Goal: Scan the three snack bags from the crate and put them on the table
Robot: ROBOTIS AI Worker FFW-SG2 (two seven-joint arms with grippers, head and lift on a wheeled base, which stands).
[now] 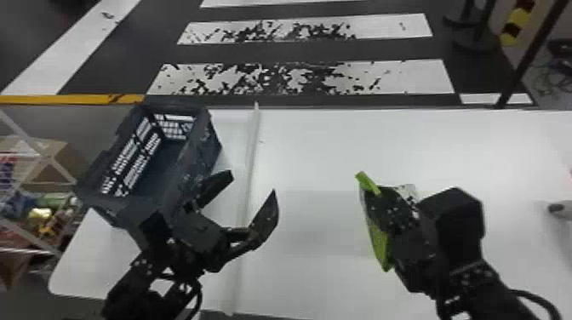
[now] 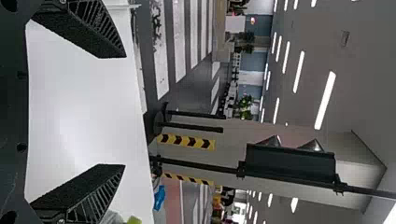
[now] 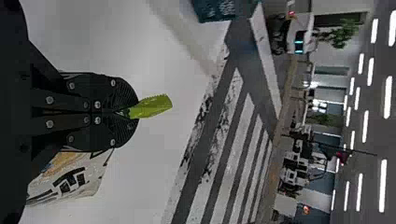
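In the head view, the right gripper is over the right half of the white table, holding a green-edged snack bag. The right wrist view shows the right gripper shut on the bag, whose green end sticks out past the fingertips and whose printed white part shows beside the fingers. My left gripper stands open near the crate's right side, nothing between its fingers; in the left wrist view the left gripper has its fingers wide apart. The dark crate is at the table's left; no bag is visible inside.
A raised white strip runs across the white table just right of the crate. To the left, beyond the table's edge, a metal rack holds assorted packages. A small dark object is at the right edge.
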